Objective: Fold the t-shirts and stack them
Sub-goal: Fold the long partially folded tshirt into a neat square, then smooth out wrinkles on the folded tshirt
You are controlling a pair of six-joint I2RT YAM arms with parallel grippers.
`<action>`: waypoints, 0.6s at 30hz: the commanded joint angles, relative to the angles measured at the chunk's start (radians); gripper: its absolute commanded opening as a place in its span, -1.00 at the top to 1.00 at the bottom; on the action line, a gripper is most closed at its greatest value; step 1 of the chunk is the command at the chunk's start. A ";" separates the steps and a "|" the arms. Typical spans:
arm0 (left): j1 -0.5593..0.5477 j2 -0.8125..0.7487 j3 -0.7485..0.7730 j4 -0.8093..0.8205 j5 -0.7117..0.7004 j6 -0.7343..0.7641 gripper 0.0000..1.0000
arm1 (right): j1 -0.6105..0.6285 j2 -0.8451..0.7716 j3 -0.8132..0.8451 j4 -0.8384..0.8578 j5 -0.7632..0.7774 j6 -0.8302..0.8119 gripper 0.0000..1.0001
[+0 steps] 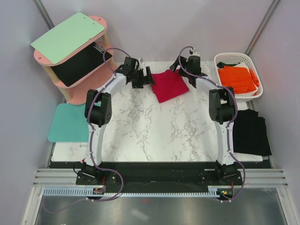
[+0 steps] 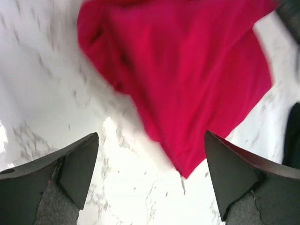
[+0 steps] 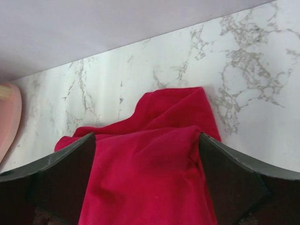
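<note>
From above, the crimson t-shirt lies as a folded, tilted square at the far middle of the marble table, with both arms bent in over it. That view is too far off to show how their jaws stand. The left wrist camera settles it for the left gripper: the fingers are spread wide over marble with nothing held between them, and the shirt's pointed corner reaches into the gap. The right wrist camera shows the right gripper spread just as wide, straddling the rumpled end of the red cloth. The cloth fills the span between the fingers without being pinched. That view also catches the back wall and a sliver of the pink shelf stand. Only the overhead view takes in the rest. The orange t-shirt sits folded in a white basket at the far right. The black t-shirt lies flat at the table's right edge, partly behind the right arm. A teal mat lies at the left edge, and a mint-green board tops the shelf stand.
</note>
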 commanded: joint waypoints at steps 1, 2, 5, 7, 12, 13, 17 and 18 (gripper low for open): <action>-0.025 -0.166 -0.270 0.153 0.001 -0.013 -1.00 | -0.001 -0.092 -0.022 0.163 0.084 -0.009 -0.96; -0.029 -0.201 -0.307 0.170 0.001 -0.018 -1.00 | -0.003 -0.117 -0.042 0.159 0.093 -0.017 -0.96; -0.051 -0.229 -0.401 0.228 0.022 -0.038 -0.99 | -0.003 -0.229 -0.214 0.166 0.127 -0.046 -0.96; -0.069 -0.227 -0.432 0.251 0.024 -0.047 -0.99 | -0.003 -0.310 -0.294 0.191 0.154 -0.046 -0.96; -0.109 -0.175 -0.446 0.294 0.044 -0.082 -0.82 | -0.004 -0.440 -0.502 0.189 0.173 -0.055 -0.96; -0.120 -0.166 -0.443 0.302 0.050 -0.088 -0.75 | -0.004 -0.472 -0.522 0.188 0.173 -0.054 -0.96; -0.140 -0.114 -0.429 0.313 0.069 -0.123 0.01 | -0.011 -0.520 -0.590 0.154 0.161 -0.052 -0.96; -0.141 -0.109 -0.432 0.314 0.069 -0.130 0.79 | -0.009 -0.528 -0.595 0.148 0.156 -0.052 -0.96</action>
